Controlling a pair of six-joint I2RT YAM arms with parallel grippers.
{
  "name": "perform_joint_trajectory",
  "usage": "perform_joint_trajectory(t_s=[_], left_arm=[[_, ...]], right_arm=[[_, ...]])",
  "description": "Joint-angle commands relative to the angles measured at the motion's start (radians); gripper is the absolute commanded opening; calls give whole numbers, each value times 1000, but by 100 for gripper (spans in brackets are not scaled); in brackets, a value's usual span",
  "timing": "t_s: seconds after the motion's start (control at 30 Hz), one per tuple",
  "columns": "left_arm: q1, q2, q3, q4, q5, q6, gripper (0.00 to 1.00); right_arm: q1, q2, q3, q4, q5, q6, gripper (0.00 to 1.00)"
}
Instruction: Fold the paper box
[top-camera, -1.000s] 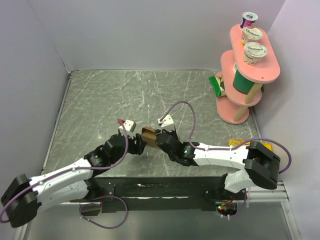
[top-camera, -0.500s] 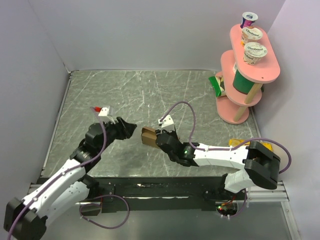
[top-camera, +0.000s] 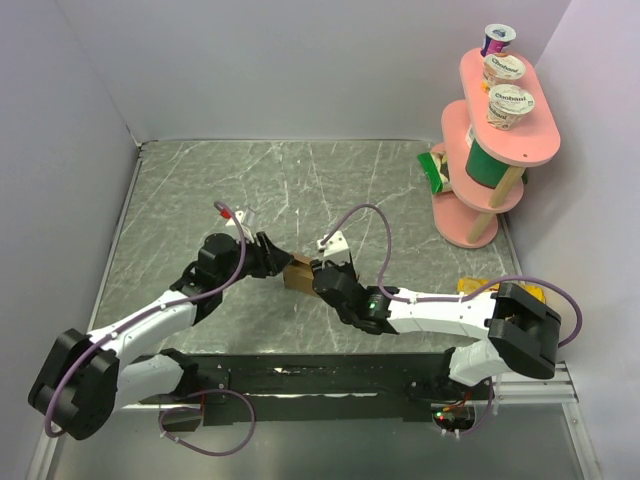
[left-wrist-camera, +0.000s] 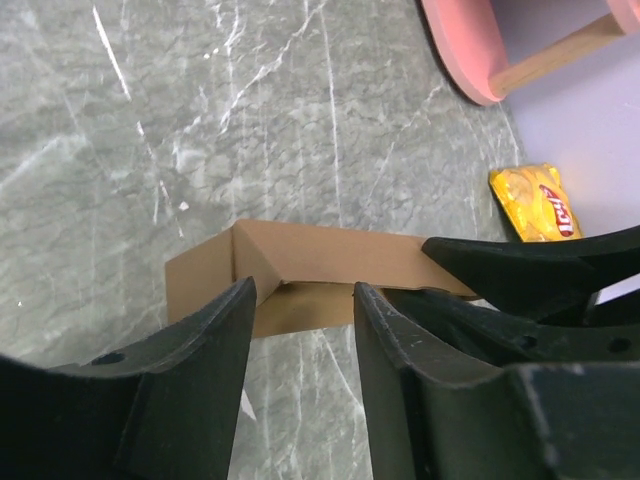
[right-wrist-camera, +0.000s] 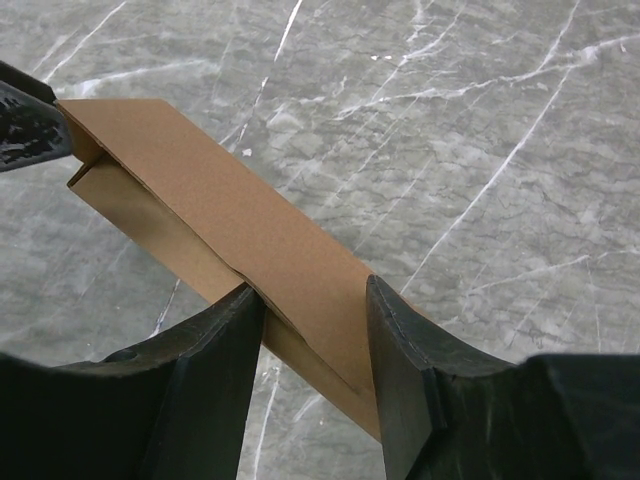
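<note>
The paper box (top-camera: 296, 272) is plain brown cardboard, partly folded into a long open shell, held just above the grey marble table (top-camera: 200, 200). My right gripper (top-camera: 314, 276) is shut across its right end; in the right wrist view the box (right-wrist-camera: 230, 225) sits pinched between my fingers, at my gripper (right-wrist-camera: 308, 298). My left gripper (top-camera: 278, 264) is open with its fingertips at the box's left end. In the left wrist view the box (left-wrist-camera: 300, 265) lies just beyond my gripper (left-wrist-camera: 305, 292), and the right gripper's black fingers (left-wrist-camera: 520, 270) show behind it.
A pink three-tier stand (top-camera: 497, 150) with yogurt cups and a green can stands at the back right, a green packet (top-camera: 432, 170) beside it. A yellow snack bag (left-wrist-camera: 533, 200) lies near the right arm's base. Grey walls close the left, back and right sides.
The left gripper drew back to the left from the box, then came back to its left end. The right gripper kept hold of the box, hardly moving.
</note>
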Motion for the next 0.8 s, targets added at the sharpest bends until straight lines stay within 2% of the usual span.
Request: perform_joint_trajectory(t_s=[0.0, 0.37, 0.53, 0.77], left_arm=[[4, 15, -30, 100, 1, -17, 49], [4, 58, -7, 83, -74, -8, 44], [4, 58, -27, 164, -41, -55, 43], [4, 71, 7, 155, -51, -63, 44]], right_arm=[[7, -2, -48, -54, -17, 22, 52], [21, 18, -45, -36, -9, 16, 52], [25, 24, -50, -46, -5, 23, 52], [31, 26, -48, -46, 0, 20, 52]])
